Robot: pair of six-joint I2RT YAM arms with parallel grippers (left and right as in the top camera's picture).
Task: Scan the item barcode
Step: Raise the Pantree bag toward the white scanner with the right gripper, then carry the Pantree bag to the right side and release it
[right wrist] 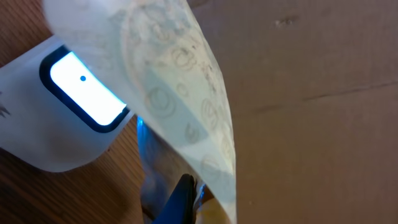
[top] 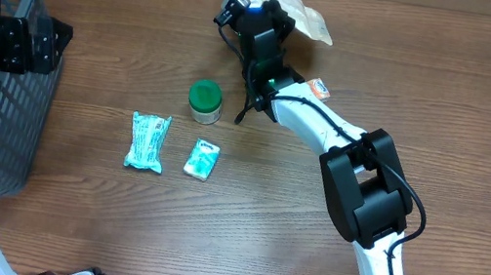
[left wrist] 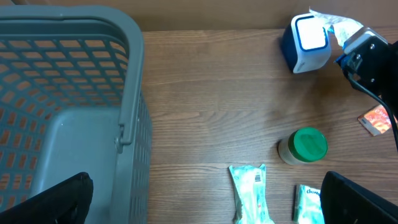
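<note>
My right gripper (top: 258, 9) is at the far middle of the table, shut on a crinkled white bag (top: 291, 8). The bag (right wrist: 186, 93) hangs right in front of the blue-and-white scanner (right wrist: 74, 106), whose window is lit. Only one dark fingertip (right wrist: 183, 196) shows, pressed to the bag's lower edge. In the left wrist view the scanner (left wrist: 308, 40) stands upright with the bag (left wrist: 336, 22) just behind and right of it. No barcode shows on the bag. My left gripper (left wrist: 205, 208) is open and empty, over the rim of the grey basket (left wrist: 134, 93).
A green-lidded jar (top: 205, 100), a long teal packet (top: 147, 141) and a small teal packet (top: 202, 159) lie mid-table. A small orange packet (top: 319, 89) sits by the right arm. The grey basket (top: 16, 151) fills the left edge.
</note>
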